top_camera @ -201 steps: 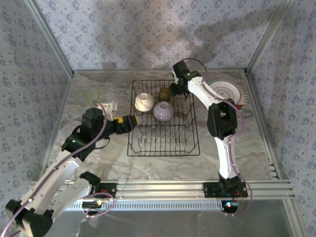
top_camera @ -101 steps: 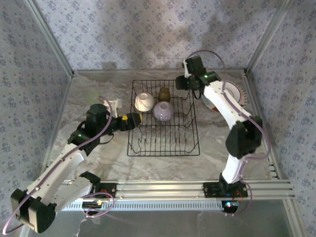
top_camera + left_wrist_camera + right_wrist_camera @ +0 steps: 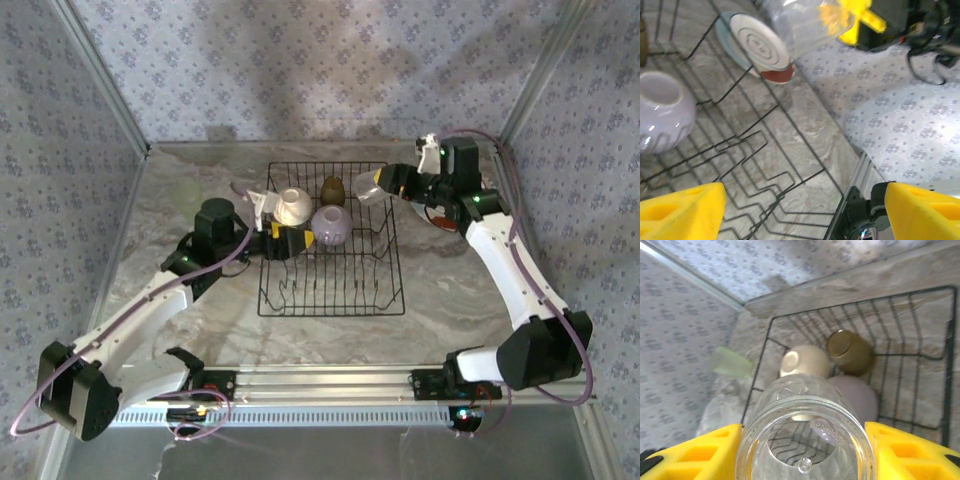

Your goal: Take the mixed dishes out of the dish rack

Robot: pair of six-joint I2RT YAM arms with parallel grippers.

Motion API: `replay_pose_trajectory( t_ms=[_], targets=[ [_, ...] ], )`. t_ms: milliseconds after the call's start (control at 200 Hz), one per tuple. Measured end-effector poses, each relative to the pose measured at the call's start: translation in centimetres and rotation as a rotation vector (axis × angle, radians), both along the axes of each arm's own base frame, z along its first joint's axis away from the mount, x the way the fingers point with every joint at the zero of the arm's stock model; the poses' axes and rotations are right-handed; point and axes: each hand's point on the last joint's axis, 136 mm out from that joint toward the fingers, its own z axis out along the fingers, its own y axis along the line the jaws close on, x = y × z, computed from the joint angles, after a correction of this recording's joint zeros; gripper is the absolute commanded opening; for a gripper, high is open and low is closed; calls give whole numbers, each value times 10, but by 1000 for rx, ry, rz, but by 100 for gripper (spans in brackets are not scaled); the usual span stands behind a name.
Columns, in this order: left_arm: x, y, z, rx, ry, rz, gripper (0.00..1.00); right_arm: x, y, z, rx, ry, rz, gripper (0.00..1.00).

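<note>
Left fingers [image 3: 680, 210] gape wide and empty over the dish rack [image 3: 330, 313]; the lilac bowl [image 3: 331, 226] sits just right of them, slightly farther back. Right fingers [image 3: 695, 450] clamp a clear glass [image 3: 805, 430] above the rack's far-right corner, so the left arm is nearer

We see a grey marbled table [image 3: 440, 290] bearing the black wire dish rack [image 3: 330, 295] near its middle. Right of the rack lie stacked plates [image 3: 757, 45] — a ringed white one on top — and well to its left a pale green object [image 3: 730, 362].
</note>
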Motion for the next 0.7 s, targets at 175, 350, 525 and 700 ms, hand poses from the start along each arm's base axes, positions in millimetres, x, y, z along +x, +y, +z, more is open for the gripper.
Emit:
replay_pose_trajectory(
  t_ms=[175,350,525,700],
  targets=[
    [3,-21,18,-66,-63,-90,69,-13,15,-5,174,70,72,40],
    [10,-40,32,-118,-100,-147,68,-24,29,-12,308,149,131,40],
    [19,-51,39,-141,-113,-165,67,-33,35,-3,386,161,175,40],
    [24,-58,40,-149,-118,-180,66,-41,39,14,439,139,213,40]
  ],
)
